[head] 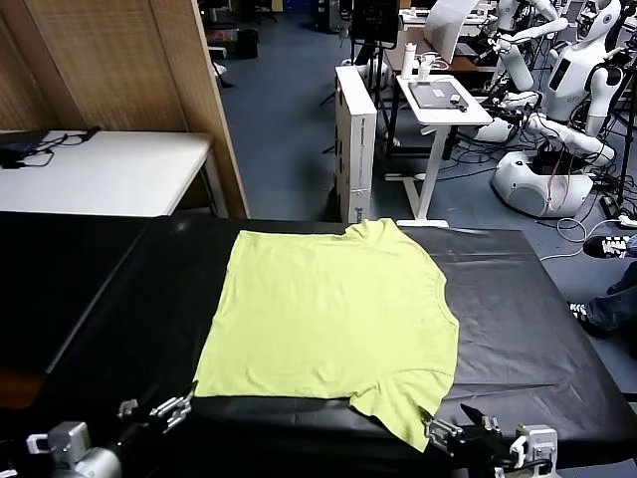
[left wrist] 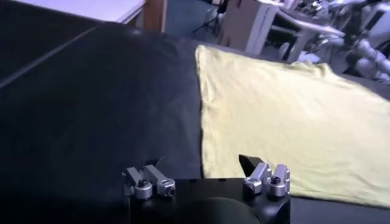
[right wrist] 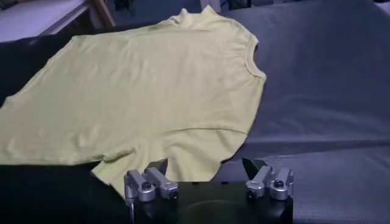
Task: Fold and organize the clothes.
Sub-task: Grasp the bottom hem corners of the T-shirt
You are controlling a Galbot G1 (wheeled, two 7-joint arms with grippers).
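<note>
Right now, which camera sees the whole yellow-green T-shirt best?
The head view: the whole T-shirt lies flat, edge to edge. The right wrist view shows most of it, cut off at one side; the left wrist view shows only part.

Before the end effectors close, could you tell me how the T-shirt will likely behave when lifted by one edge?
The T-shirt lies thin and flat, so it will probably drape limply. Looks light. Its near sleeve shows creases, so it may bunch.

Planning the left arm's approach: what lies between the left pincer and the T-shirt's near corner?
Only bare black table covering; in the left wrist view nothing else sits between the open left pincer and the T-shirt.
</note>
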